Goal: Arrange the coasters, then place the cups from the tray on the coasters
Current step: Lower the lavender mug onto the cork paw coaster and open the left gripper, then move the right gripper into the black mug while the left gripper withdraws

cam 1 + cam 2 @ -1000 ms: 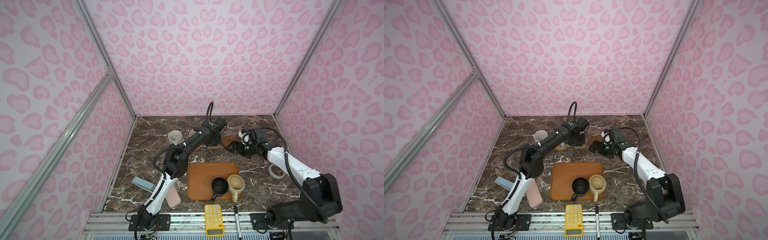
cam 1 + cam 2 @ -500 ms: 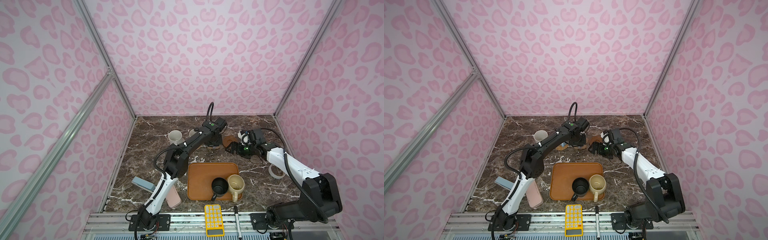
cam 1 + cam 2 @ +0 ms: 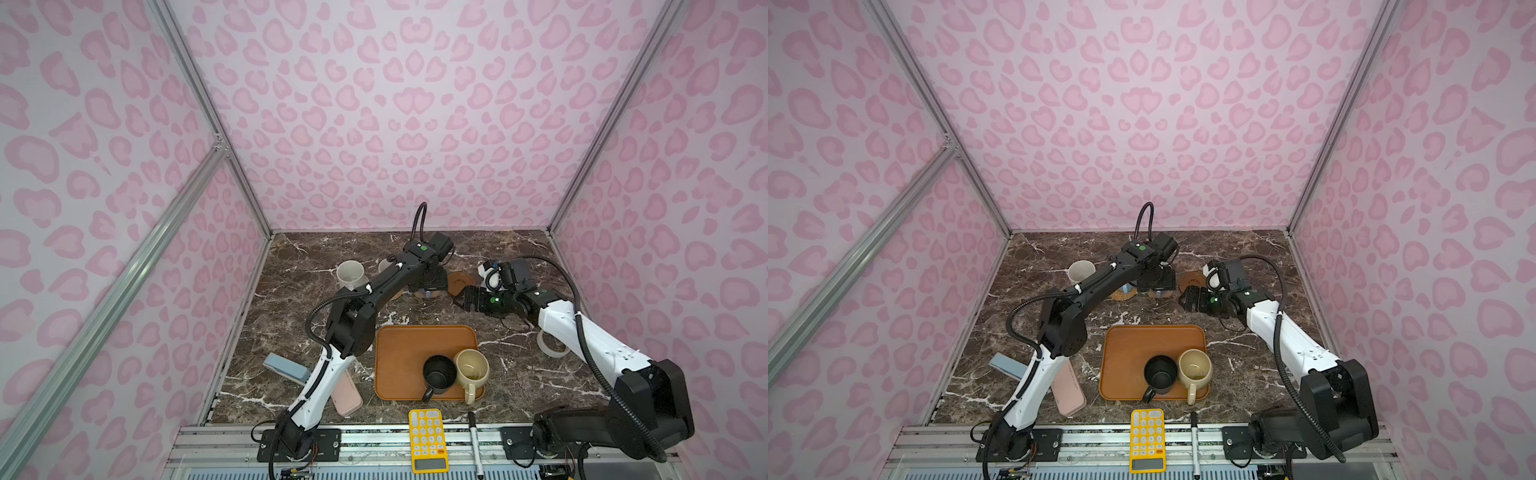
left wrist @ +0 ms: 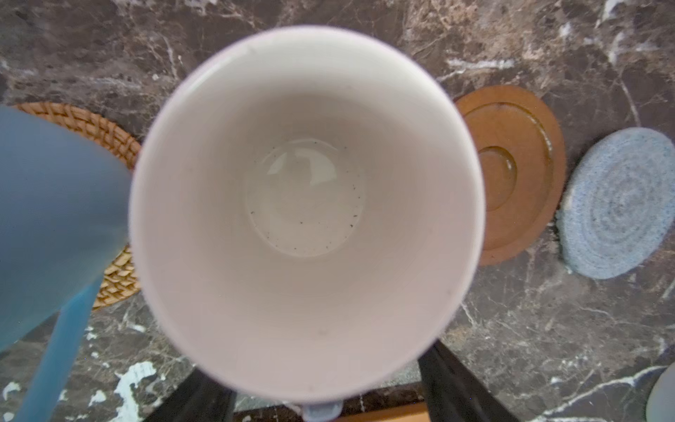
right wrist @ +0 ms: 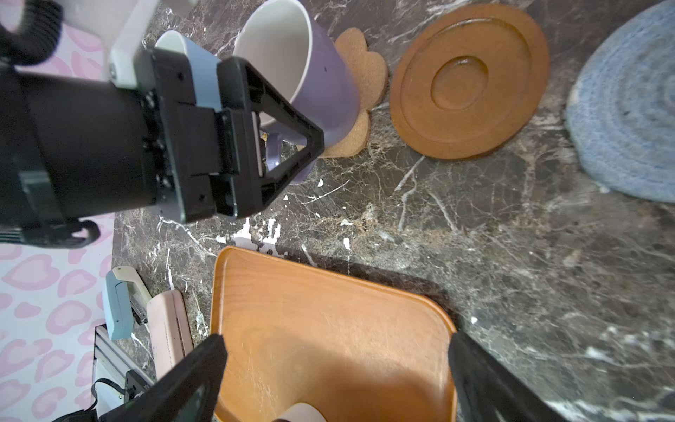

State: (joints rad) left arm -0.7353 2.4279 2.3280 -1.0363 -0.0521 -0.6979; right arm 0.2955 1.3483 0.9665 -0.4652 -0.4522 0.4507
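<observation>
**Fingers (image 4: 458,387) stand apart at the lavender mug's handle**

Both black fingers of the left gripper (image 4: 321,387) are spread wide. The handle (image 4: 321,414) of the lavender mug (image 5: 321,84) sits between them, and as far as the left wrist view shows, neither finger touches it. The mug stands upright on the cork paw coaster (image 5: 365,73), just past the far edge of the tray (image 3: 415,345), with its handle turned toward the tray.

The rest of the row runs along that same far edge. Toward the tray's left, the light blue mug (image 4: 54,219) stands on the tan rattan coaster (image 4: 109,135), close against the lavender mug. The speckled white mug (image 3: 350,274) is further out, past the tray's far left corner. What lies under it cannot be made out. Toward the tray's right, the wooden disc (image 5: 471,80) lies bare just beside the cork coaster. The grey-blue crocheted coaster (image 5: 628,109), also bare, lies just beside the disc.

The black mug (image 3: 439,372) and the cream mug (image 3: 471,368) stand side by side on the tray near its front right corner, handles pointing to the front edge.

The right gripper (image 5: 336,339) hangs near the tray's far right corner, its fingers (image 5: 197,372) wide apart with nothing between them. The pink case (image 3: 347,395) lies off the tray's left edge.
</observation>
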